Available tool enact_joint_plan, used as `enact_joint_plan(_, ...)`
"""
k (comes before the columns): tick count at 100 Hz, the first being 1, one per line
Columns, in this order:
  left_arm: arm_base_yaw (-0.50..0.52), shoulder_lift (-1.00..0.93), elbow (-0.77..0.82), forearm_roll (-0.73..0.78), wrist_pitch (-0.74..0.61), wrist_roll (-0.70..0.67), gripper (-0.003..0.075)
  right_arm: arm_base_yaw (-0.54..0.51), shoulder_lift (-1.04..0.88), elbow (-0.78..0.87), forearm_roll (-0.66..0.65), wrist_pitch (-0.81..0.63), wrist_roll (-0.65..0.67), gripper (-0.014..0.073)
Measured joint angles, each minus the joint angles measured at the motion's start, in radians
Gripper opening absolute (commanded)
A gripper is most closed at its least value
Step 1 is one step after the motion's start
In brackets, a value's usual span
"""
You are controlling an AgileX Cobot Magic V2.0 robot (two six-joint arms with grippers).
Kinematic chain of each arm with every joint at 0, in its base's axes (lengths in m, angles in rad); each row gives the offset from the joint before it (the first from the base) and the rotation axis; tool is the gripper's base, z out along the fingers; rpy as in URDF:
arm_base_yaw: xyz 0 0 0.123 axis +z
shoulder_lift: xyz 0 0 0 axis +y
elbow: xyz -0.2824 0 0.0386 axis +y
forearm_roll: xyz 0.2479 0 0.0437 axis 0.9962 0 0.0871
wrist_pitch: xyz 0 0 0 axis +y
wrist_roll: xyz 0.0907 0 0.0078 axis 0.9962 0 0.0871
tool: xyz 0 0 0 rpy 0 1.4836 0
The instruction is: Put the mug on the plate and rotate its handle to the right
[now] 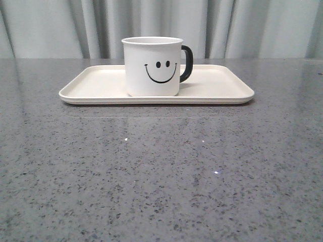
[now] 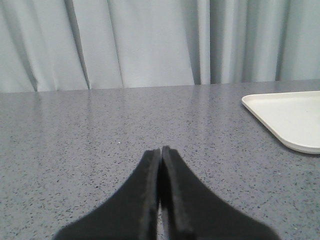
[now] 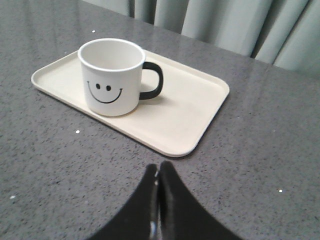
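Note:
The white mug (image 1: 152,66) stands upright on the cream plate (image 1: 222,88), a little left of the plate's middle, its black smiley face towards the front camera. Its black handle (image 1: 186,64) points to the right. The right wrist view shows the same mug (image 3: 111,76) and handle (image 3: 153,81) on the plate (image 3: 190,117). My right gripper (image 3: 159,167) is shut and empty, over bare table short of the plate's near corner. My left gripper (image 2: 160,150) is also shut and empty, over the table away from the plate (image 2: 290,117). Neither gripper appears in the front view.
A speckled grey tabletop (image 1: 161,171) stretches in front of the plate. Pale grey curtains (image 1: 252,27) hang behind the table's far edge.

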Motion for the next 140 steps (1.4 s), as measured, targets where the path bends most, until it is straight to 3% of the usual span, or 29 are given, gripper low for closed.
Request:
enact_joint_plan(17,0.0,0.0,0.0,0.0,0.0,0.0,-0.0019,-0.002,-0.054,0.091,-0.085,-0.178,0.075,-0.0062)
enact_joint_plan(37,0.0,0.0,0.0,0.0,0.0,0.0,-0.0019,-0.035,-0.124,0.21,-0.303,-0.349,0.332,-0.0062)
enact_joint_plan(53,0.0,0.0,0.0,0.0,0.0,0.0,-0.0019,-0.123,-0.188,0.293,-0.415,-0.366,0.479,-0.0062)
enact_joint_plan(83,0.0,0.0,0.0,0.0,0.0,0.0,-0.0019,-0.261,-0.354,0.438,-0.459,-0.378,0.527,-0.0062)
enact_joint_plan(113,0.0,0.0,0.0,0.0,0.0,0.0,-0.0019,-0.273,-0.495,0.545,-0.508,-0.413,0.62,-0.0062)
enact_joint_plan(140,0.0,0.0,0.0,0.0,0.0,0.0,-0.0019,-0.274,-0.565,0.545,-0.526,-0.325,0.633,-0.0062)
